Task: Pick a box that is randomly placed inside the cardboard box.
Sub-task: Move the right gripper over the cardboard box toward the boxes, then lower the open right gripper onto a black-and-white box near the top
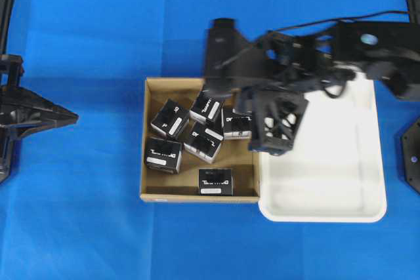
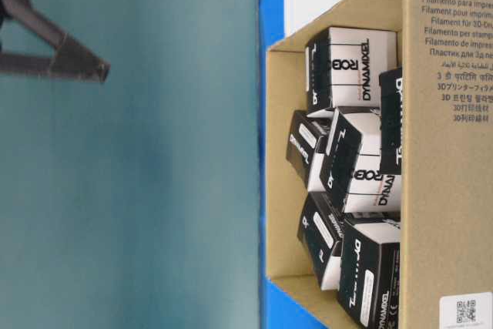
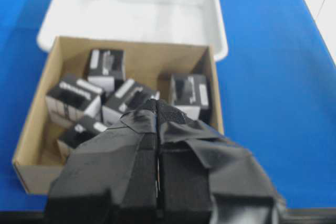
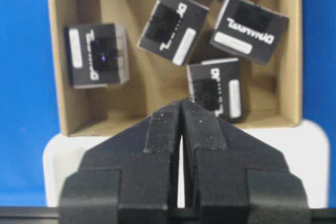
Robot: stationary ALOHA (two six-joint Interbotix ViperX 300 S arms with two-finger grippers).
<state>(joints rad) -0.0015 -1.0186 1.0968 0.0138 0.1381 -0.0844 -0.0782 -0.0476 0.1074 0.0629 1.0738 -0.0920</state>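
Your right claw (image 4: 181, 109) sits pressed closed, empty, above the cardboard box (image 4: 54, 66). Inside, each box (image 2: 350, 67) reads DYNAMIXEL; only the table-level view shows "3D printing filament" outside.

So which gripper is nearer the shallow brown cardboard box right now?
Right. The right gripper hangs shut at the edge of the shallow brown cardboard box beside the white plastic tray. The left gripper, also shut, sits well off the box's opposite side, over the blue table.
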